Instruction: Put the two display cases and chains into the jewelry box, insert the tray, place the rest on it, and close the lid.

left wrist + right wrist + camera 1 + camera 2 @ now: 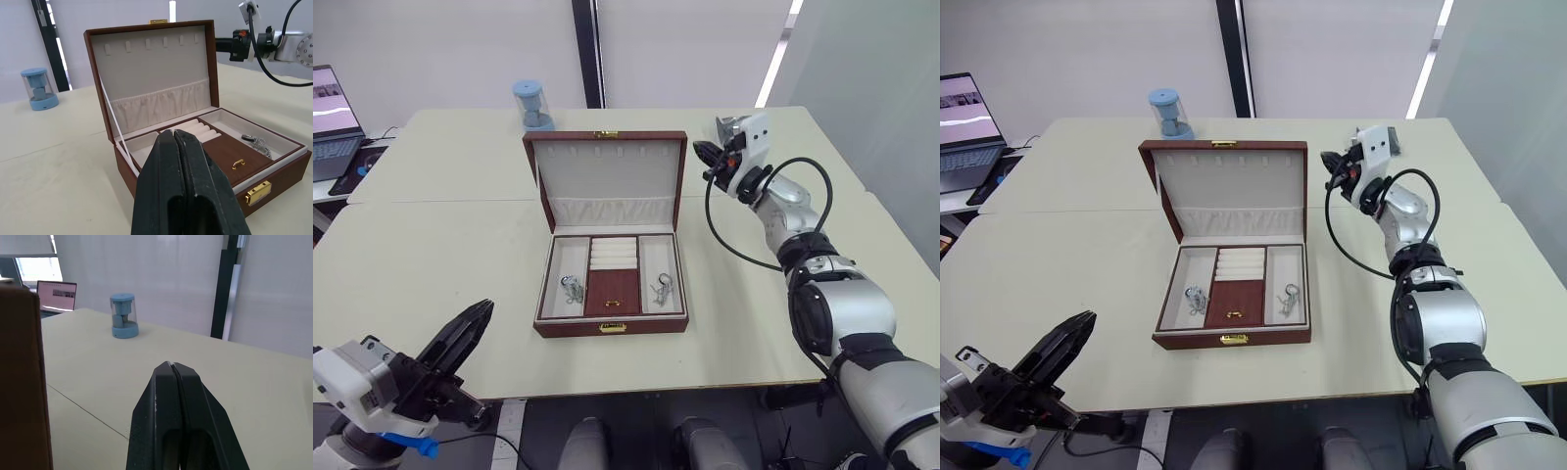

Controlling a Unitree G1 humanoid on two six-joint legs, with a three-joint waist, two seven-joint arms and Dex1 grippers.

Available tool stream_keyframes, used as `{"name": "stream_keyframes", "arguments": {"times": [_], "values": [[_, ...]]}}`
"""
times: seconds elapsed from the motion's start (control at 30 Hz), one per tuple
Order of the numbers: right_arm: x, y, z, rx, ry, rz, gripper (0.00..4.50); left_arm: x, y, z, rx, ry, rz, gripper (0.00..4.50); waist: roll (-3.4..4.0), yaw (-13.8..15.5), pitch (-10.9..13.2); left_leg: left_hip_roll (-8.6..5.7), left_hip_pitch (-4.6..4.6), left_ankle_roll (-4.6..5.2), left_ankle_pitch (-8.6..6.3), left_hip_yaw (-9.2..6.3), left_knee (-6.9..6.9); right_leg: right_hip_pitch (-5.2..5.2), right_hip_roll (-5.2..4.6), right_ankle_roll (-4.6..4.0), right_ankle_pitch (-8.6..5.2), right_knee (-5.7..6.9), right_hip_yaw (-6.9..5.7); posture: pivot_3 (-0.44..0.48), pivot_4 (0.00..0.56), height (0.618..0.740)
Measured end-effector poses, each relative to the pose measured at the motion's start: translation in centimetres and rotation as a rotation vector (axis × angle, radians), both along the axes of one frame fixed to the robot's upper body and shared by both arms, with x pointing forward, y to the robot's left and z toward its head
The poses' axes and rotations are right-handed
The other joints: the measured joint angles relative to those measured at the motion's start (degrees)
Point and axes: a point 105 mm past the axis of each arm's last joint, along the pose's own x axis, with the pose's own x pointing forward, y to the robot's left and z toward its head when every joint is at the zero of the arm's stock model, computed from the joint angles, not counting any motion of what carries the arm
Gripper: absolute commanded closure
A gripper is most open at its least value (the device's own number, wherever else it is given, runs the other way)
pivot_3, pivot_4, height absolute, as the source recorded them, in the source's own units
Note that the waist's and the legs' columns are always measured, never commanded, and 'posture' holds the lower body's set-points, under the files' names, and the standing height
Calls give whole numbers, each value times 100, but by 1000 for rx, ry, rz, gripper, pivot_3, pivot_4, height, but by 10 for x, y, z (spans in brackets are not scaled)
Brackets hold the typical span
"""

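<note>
the jewelry box (611,294) sits in the middle of the pale desk (431,255), its long axis running left to right, its gold clasp facing the near edge; the lid (607,181) stands open and upright at the far side, leaning a little back, cream-lined inside with a gathered pocket along its lower part and a row of small hooks near its top; the outside is reddish-brown leatherette, smooth and flat-sided; the tray (613,277) is seated in the box, with a cream compartment on each side, a ribbed ring-roll section at the middle far part and a small brown lidded section with a gold pull in front of it; chains (572,290) lie in the left compartment, thin and silvery, and more chains (662,288) lie in the right one; the left end effector (470,331) hovers low off the near left corner of the desk, well apart from the box, fingers pressed together and pointing towards it; the right end effector (703,151) is raised just beside the right edge of the lid, fingers together, empty; a blue cylindrical object (531,105) stands on the desk beyond the lid; a laptop (333,122) sits far left.
</note>
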Motion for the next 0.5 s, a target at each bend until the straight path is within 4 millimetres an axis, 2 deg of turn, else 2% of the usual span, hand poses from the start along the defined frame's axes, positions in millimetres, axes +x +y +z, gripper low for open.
{"name": "stream_keyframes", "arguments": {"times": [0.17,0.5], "values": [[-9,27,14,28,-29,144,4470,1,0,0,-2,3,0,4500,1,3,0,0,0,0,0,-1,0,0,0,0,0,0,-1,0,150,740],[-33,44,20,4,-52,408,4470,3,0,-4,-21,25,14,4500,2,8,1,0,-1,0,0,-2,-1,0,-2,-1,0,0,-2,0,150,740]]}}
